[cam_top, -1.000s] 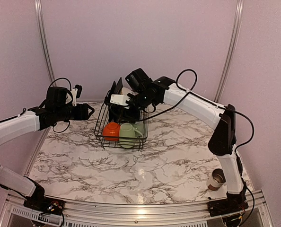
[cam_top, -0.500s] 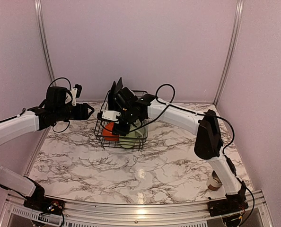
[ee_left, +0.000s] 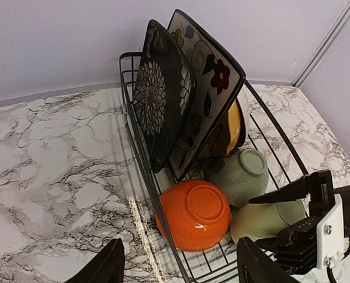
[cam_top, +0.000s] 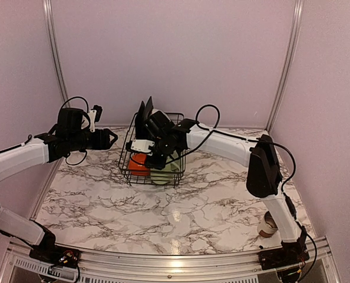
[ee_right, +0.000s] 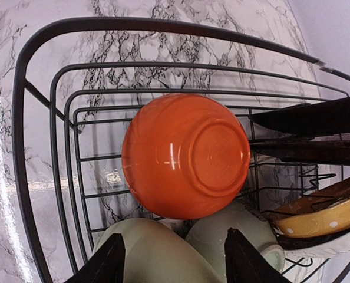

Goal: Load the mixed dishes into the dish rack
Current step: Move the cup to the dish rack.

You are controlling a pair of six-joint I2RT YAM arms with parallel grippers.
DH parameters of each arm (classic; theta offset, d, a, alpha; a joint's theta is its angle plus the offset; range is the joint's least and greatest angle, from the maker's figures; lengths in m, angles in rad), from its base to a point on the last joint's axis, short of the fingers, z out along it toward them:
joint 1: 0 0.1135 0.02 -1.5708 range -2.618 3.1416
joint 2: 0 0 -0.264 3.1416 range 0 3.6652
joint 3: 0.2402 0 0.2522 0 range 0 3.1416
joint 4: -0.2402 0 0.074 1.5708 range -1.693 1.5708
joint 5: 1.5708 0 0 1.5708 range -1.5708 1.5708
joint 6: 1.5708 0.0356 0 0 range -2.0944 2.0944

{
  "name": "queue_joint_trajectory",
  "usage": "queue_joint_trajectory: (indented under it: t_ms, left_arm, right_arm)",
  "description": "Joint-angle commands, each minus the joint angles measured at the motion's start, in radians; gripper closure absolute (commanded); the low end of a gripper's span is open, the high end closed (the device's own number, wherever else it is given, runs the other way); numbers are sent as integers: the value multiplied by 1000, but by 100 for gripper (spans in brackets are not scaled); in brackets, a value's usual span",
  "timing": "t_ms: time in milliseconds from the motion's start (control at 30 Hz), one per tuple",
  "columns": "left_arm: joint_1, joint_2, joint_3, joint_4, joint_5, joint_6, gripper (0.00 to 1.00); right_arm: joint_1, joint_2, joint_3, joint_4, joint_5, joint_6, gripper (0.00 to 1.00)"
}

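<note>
dish rack (cam_top: 141, 177) sits toward the far edge of the marble worktop (cam_top: 192, 212), about midway between its left and right edges.

contents: two black square plates (ee_left: 163, 100) stand on edge at the far end of the rack, leaning one against the other. yellow plate (ee_left: 234, 127) with white dots stands just to the right of them, mostly hidden. orange bowl (ee_right: 187, 154) lies upside down in the near left corner of the rack. pale green mug (ee_right: 157, 253) lies on its side in the near right part, touching the bowl. second pale green piece (ee_left: 244, 172) sits base-up between that mug and the plates.

right gripper (ee_right: 175, 236) is down inside the rack over the near right part. its jaws are partly apart and straddle the pale green mug. cannot tell whether the pads press on the mug or just flank it.

left gripper (cam_top: 110, 138) hovers above the worktop off the rack's left side, well apart from it. jaws wide, nothing between them.

small cup (cam_top: 271, 223) stands on the worktop at the near right corner, just beside the right arm's base, outside the rack.
</note>
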Motion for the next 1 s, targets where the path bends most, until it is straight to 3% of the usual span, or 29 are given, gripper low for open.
queue_joint_trajectory:
  t_ms: [0,200,433,733,967]
  left_arm:
    - [5,-11,15,-13,8,3,33]
    - [5,22,29,-37,-30,-12,33]
    - [6,28,40,-62,-75,-14,33]
    - [6,16,36,-61,-81,-9,33]
    - [6,8,34,-62,-83,-7,33]
  right_arm:
    - [-29,-21,19,-87,28,2,42]
    - [-3,-11,43,59,72,-64,30]
    - [36,124,134,121,232,-170,28]
    - [43,153,143,96,258,-199,27]
    - [43,101,38,24,298,-179,27]
